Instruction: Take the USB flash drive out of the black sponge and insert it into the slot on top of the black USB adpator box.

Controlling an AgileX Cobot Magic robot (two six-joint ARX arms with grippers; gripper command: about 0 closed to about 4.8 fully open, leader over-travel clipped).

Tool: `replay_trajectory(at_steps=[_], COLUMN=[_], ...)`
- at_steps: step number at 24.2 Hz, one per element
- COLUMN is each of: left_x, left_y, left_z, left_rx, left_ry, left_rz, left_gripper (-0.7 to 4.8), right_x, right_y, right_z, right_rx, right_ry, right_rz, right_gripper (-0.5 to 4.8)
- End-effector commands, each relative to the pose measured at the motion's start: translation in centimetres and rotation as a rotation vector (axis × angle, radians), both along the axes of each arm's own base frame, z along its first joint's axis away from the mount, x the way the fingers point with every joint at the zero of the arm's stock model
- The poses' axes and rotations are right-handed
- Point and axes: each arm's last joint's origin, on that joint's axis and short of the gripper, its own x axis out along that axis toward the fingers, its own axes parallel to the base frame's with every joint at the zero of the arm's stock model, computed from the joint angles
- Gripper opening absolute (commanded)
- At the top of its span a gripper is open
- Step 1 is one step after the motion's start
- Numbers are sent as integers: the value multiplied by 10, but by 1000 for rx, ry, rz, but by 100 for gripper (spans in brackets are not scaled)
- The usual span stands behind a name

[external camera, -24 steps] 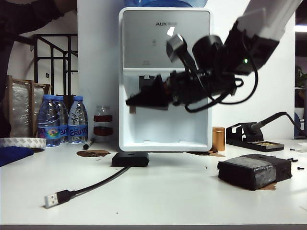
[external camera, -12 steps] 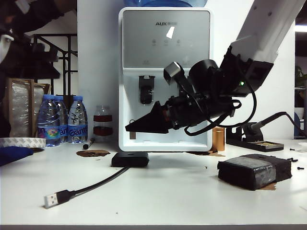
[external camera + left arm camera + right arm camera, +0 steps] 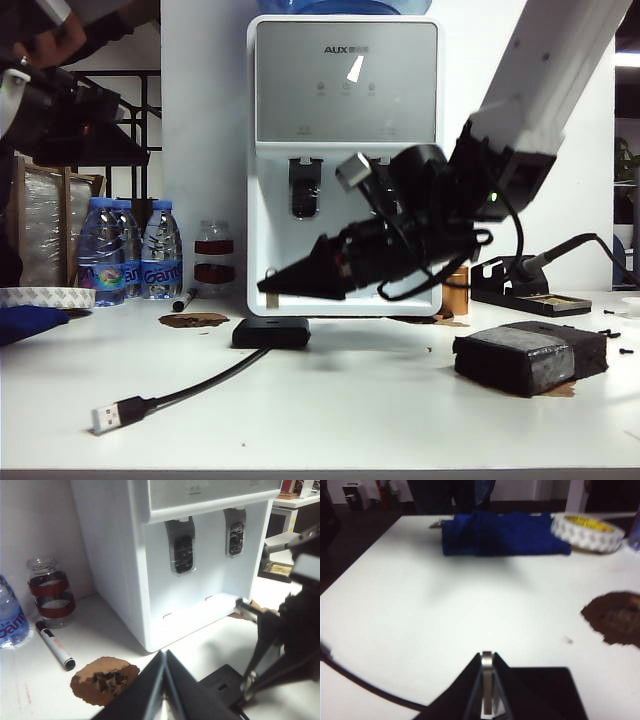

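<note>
Left tool (image 3: 164, 680): raised at the far left of the exterior view, jaws pressed together, empty, clear of the work. Black USB adpator box (image 3: 271, 332): flat on the desk (image 3: 380, 400), its slot (image 3: 220, 685) facing up. Right tool (image 3: 268, 285): just above the box, clenched on the USB flash drive (image 3: 486, 690). Black sponge (image 3: 530, 357): well apart to the right. Recommendation: square the drive over the slot, bring it upright, then press down slowly, without pushing the box sideways.
</note>
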Motion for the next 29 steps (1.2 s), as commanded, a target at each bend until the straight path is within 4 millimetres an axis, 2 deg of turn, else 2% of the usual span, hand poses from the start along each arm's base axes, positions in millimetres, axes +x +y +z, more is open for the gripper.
replay_trajectory(at_steps=[1,8,15,22,29], left_x=[2,9,9,7,7], left_y=[-1,-1,-2,-5,-5], left_z=[-3,-13,-10,-12,-12], left_rx=[-1,6,-6,-24,-26], left_ry=[5,13,-18,13,13], left_rz=[-7,16,-15,-145,-153], left_gripper=[-4,-4,-4,-4,-4], right_x=[2,7,20,24,27], right_y=[3,5,10,4,-4], right_z=[1,9,-10,-13,-14], right_rx=[19,63,60,45,32], right_ry=[-28,-111,-83,-79,-60], right_rz=[17,3,-3,-40,-62], right_gripper=[-4,-4,-4,-4,-4])
